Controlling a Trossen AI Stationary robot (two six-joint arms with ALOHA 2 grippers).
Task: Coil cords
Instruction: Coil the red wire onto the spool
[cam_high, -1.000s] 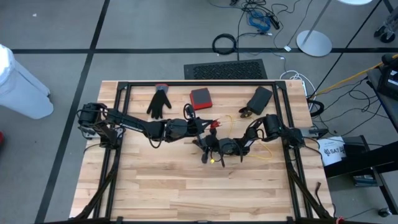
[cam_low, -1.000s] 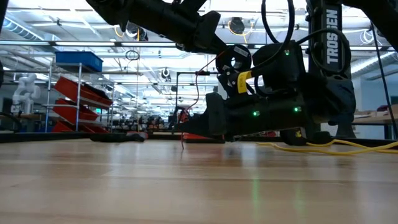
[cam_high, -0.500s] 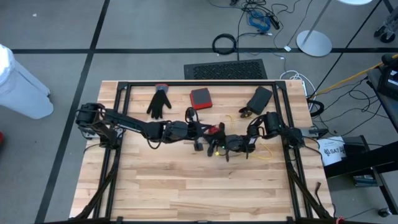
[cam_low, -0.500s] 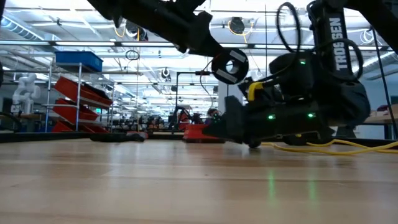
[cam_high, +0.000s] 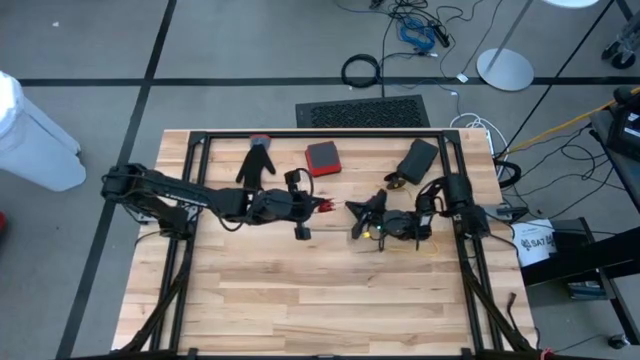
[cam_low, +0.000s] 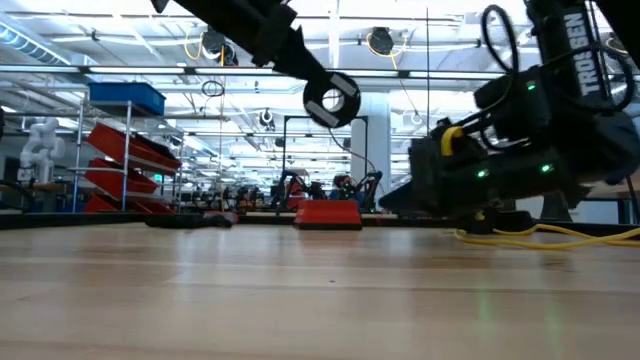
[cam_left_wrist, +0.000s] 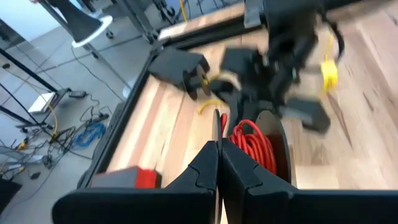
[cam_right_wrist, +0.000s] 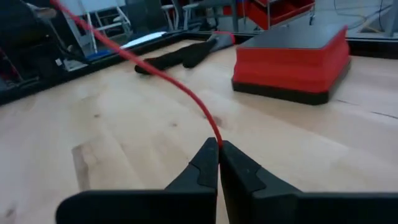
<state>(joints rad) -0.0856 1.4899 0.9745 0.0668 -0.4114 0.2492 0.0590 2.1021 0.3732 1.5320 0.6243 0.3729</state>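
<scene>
Two dark robot arms meet near the middle of a pale wooden table (cam_high: 300, 290), seen from above, from table height and from each wrist.

The right gripper (cam_right_wrist: 219, 149) has its two fingers pressed together, pinching the end of a thin red cord (cam_right_wrist: 168, 81). From the pinch the cord rises away from the fingertips in a taut curve toward the far side of the table. From above, this gripper (cam_high: 352, 208) lies low over the wood on the right half of the table, pointing toward the left arm.

Just beyond the right gripper's tips sits a red box with a black base (cam_right_wrist: 292, 56). Farther past it lies a black glove (cam_right_wrist: 180, 57), flat on the wood near the table's black frame.

The left gripper (cam_left_wrist: 219, 149) is also closed, its fingers squeezed on the rim of a black spool holding the same red cord, which shows as a small bundle of red loops (cam_left_wrist: 252, 140) immediately beyond the fingertips. From above, this gripper (cam_high: 322, 206) faces the right one, the two tips near each other with the red cord between them.

Behind the right gripper, toward its arm's base, a long yellow cord (cam_high: 428, 243) lies loose on the table; the low view shows it (cam_low: 560, 236) trailing flat along the wood. Beyond the left gripper's fingertips, past the right arm, a black block-shaped object (cam_left_wrist: 180, 65) rests near the table edge, with a bit of yellow cord beside it.
</scene>
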